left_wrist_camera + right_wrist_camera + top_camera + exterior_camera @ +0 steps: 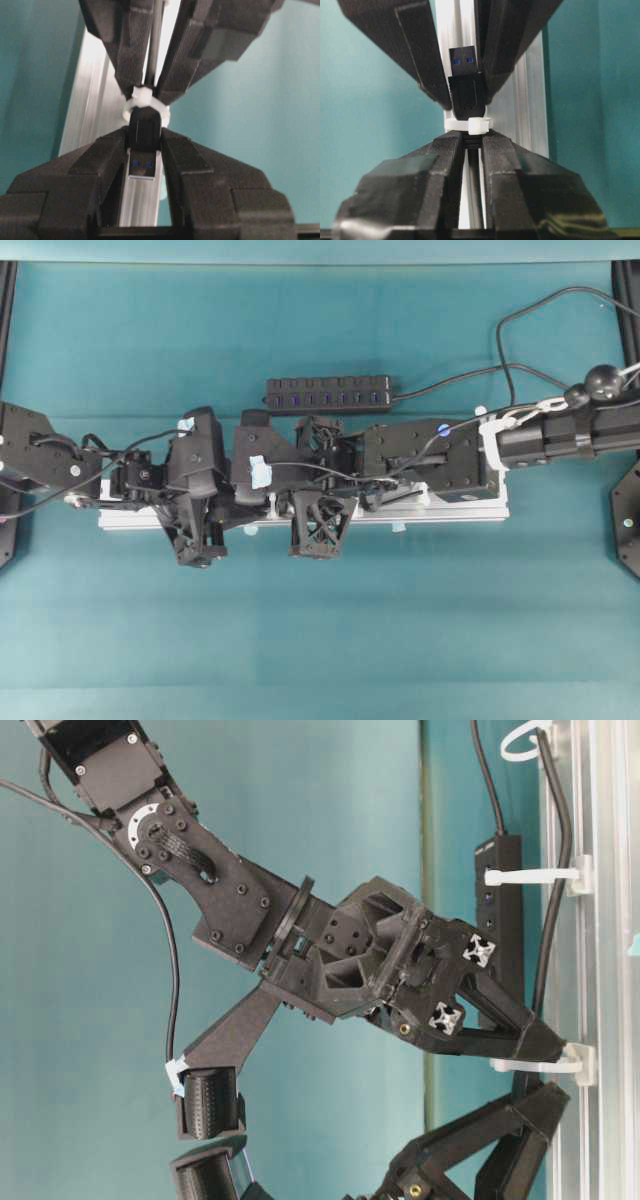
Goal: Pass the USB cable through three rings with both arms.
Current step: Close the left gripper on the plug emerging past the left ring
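Note:
The USB cable's black plug (144, 134) pokes through a white ring (146, 103) on the silver rail (95, 75). My left gripper (144, 140) has its fingers pressed against both sides of the plug, shut on it. On the ring's other side, my right gripper (472, 137) is shut on the thin cable (472, 165) just behind the same ring (469, 124). In the table-level view the cable (548, 945) runs along the rail past two more rings (530, 875) into the right gripper (545, 1045). The left gripper (540, 1105) sits tip to tip with it.
A black multi-port hub (328, 393) lies behind the rail (450, 512), its lead curling off at the back right. Both arms crowd the rail's left half on a teal cloth (320, 640). Black frame posts stand at the left and right edges.

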